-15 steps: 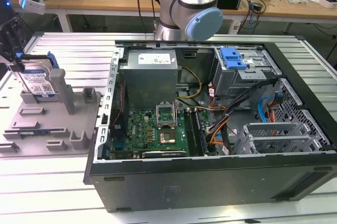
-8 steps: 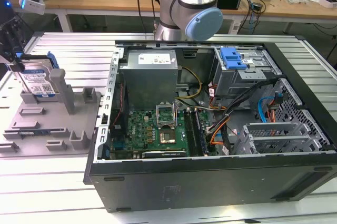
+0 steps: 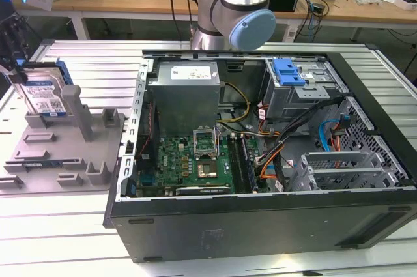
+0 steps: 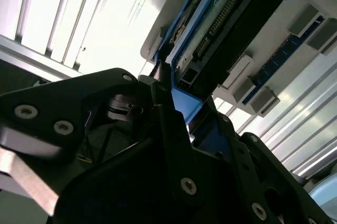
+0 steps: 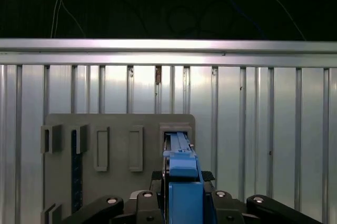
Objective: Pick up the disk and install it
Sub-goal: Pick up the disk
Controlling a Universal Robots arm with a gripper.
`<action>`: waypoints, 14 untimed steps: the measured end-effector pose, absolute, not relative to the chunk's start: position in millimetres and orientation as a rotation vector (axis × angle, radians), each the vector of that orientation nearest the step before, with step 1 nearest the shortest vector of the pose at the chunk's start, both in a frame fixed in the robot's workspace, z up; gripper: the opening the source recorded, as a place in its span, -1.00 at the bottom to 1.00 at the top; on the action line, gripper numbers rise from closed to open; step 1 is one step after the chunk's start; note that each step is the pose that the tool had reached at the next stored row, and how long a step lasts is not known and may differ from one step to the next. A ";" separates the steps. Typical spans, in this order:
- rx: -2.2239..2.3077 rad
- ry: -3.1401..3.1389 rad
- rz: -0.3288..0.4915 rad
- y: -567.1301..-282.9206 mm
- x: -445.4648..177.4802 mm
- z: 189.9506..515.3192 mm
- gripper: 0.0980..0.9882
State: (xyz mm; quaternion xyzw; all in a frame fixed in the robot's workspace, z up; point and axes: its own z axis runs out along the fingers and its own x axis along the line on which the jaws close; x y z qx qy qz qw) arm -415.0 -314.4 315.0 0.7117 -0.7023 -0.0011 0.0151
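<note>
The disk (image 3: 44, 93) is a silver drive with a blue-and-white label and a blue frame, standing on edge at the exterior view's far left. My gripper (image 3: 18, 72) is shut on its upper end. The disk's lower edge sits at a slot of the grey holder block (image 3: 62, 153); I cannot tell whether it is out of the slot. In the first wrist view the blue frame (image 5: 181, 174) runs between my dark fingers (image 5: 142, 197) toward the holder's slot (image 5: 176, 134). The second wrist view has the disk's connector end (image 4: 216, 29) clamped by the gripper (image 4: 176, 103).
An open computer case (image 3: 260, 215) lies on the slatted aluminium table (image 3: 58, 231), to the exterior view's right of the holder. Inside are a motherboard (image 3: 195, 160), a power supply (image 3: 186, 91), cables, and a drive bay with a blue latch (image 3: 290, 72). The arm's base (image 3: 234, 3) stands behind the case.
</note>
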 end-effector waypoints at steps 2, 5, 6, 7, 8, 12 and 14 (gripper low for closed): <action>2.215 -2.185 -0.003 -314.4 -415.0 323.5 -0.40; 2.216 -2.184 -0.003 -314.4 -415.0 339.6 -0.40; 2.216 -2.184 -0.003 -314.4 -415.0 343.7 -0.40; 2.216 -2.184 -0.003 -314.4 -415.0 348.8 -0.40; 2.216 -2.184 -0.003 -314.4 -415.0 353.1 -0.40; 2.216 -2.184 -0.003 -314.4 -415.0 382.4 -0.40; 2.216 -2.184 -0.003 -314.4 -415.0 394.6 -0.40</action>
